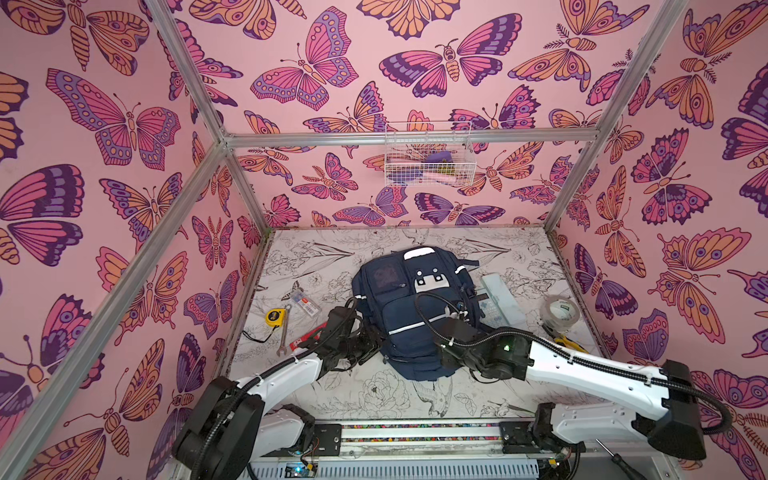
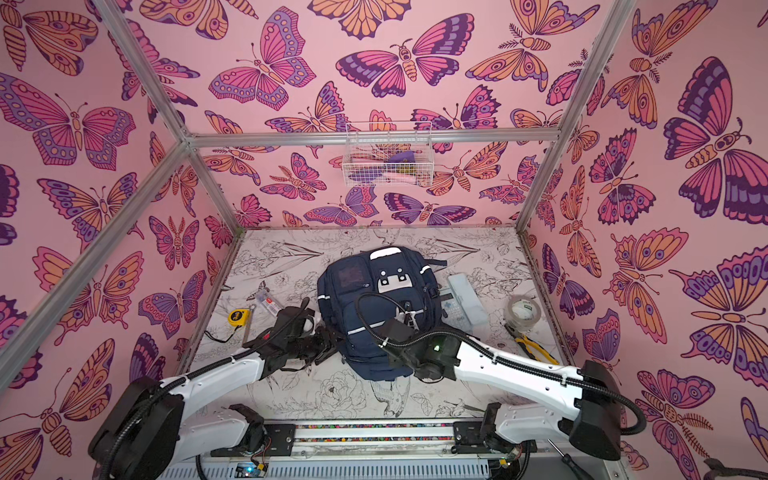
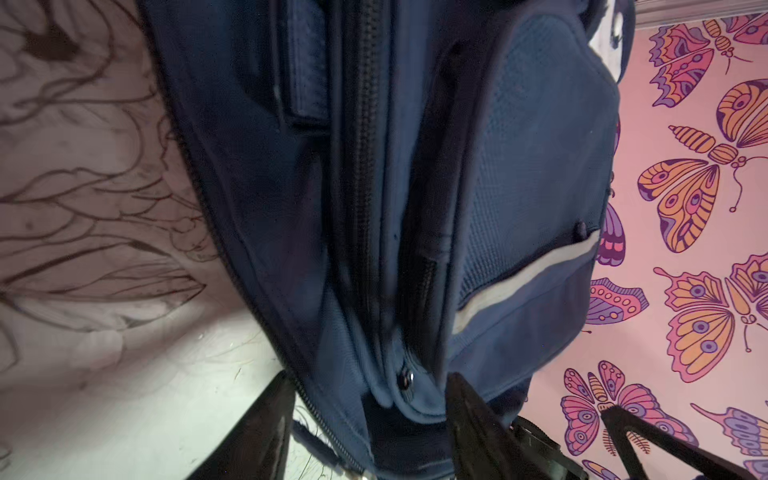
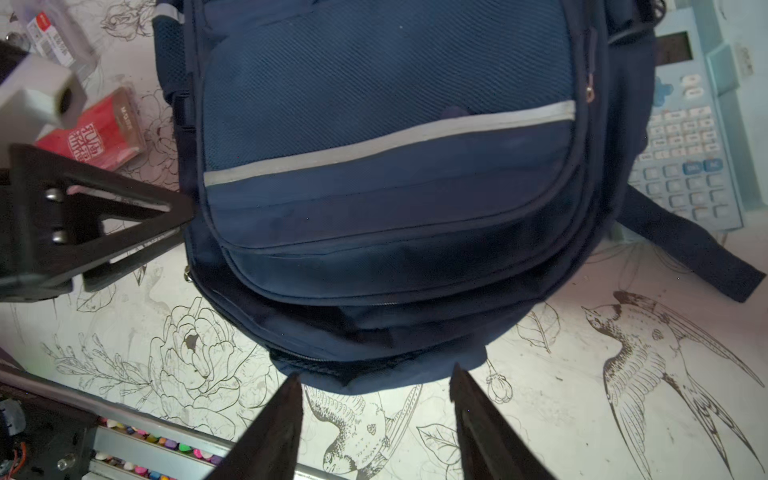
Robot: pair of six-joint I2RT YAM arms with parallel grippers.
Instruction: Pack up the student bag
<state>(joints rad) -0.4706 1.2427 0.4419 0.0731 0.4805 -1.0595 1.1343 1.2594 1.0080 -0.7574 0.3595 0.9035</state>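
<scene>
The student bag (image 1: 409,307) (image 2: 370,303) is a navy backpack with white stripes. It lies flat, front up, in the middle of the table. My left gripper (image 1: 374,341) (image 3: 371,376) is at the bag's lower left side. Its jaws are open and straddle the bag's side fabric (image 3: 374,249). One finger presses the cloth, and the other stands over the table just clear of the zipper edge. My right gripper (image 4: 376,374) hovers open at the bag's near edge (image 4: 374,365), with only table between its fingers. In both top views its wrist hides it.
Left of the bag lie a yellow tape measure (image 1: 275,316), a wrench (image 1: 284,336), a clear box (image 1: 305,301) and a red packet (image 4: 99,133). To its right are a pale-blue calculator (image 4: 685,145), a pencil case (image 1: 503,297), a tape roll (image 1: 561,313) and yellow pliers (image 1: 567,343). A wire basket (image 1: 430,160) hangs on the back wall.
</scene>
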